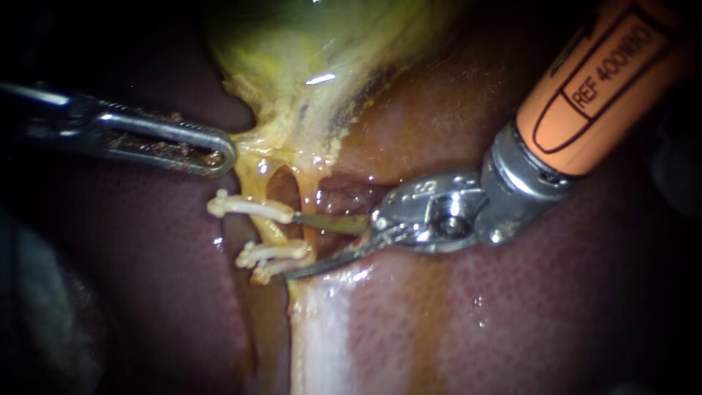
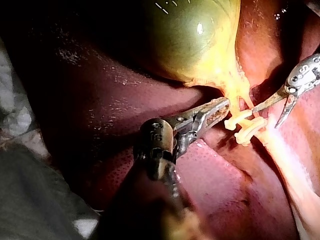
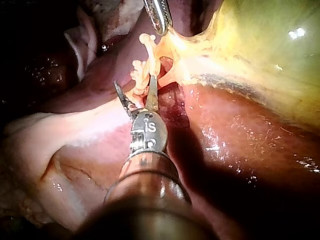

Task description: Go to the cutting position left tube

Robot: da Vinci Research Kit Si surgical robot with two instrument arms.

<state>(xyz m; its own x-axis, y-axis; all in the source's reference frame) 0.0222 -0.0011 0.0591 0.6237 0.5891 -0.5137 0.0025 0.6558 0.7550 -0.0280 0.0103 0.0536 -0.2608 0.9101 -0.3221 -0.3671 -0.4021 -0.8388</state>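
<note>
Two spread blades of the right claw (image 1: 291, 246) are to the right of the left tube (image 1: 280, 232); the left claw (image 1: 219, 153) pinches the gallbladder (image 1: 307, 66).

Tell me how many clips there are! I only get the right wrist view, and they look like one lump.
Observer: Three, says the endoscope view: a lone clip on the tube, then a pair of clips close together.
Operator: Where do my blades go?
Observer: The right instrument is open: one blade points between the lone clip and the pair, the other blade lies beyond the pair.
Operator: What's the shiny thing ahead? It's cut off.
Observer: The left instrument, closed on yellow tissue above the lone clip.
</note>
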